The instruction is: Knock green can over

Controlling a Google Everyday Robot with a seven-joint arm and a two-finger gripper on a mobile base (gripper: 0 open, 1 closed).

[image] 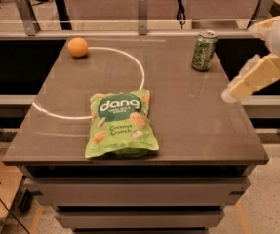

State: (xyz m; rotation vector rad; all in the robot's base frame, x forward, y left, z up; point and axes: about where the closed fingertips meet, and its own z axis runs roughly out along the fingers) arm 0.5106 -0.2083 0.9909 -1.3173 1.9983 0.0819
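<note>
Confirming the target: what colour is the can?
Green can, silver-rimmed, camera view; gripper hovers by the table's right edge.

You have a green can [204, 50]: metal, semi-gloss, bright silver rim. Table [193, 126]: smooth dark top w/ slight sheen, and a white arc [143, 72] marked on it. Snack bag [121, 126]: glossy plastic film, crinkled. Orange ball [77, 47]: matt. Gripper [233, 91], off the table's right edge: pale, matt, plastic-looking shell.

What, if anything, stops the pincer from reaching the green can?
Probably nothing. The pincer hangs at the right edge of the table, nearer the camera than the green can, which stands upright by the far right corner. No object lies between them; the snack bag and the orange ball lie further left.
</note>
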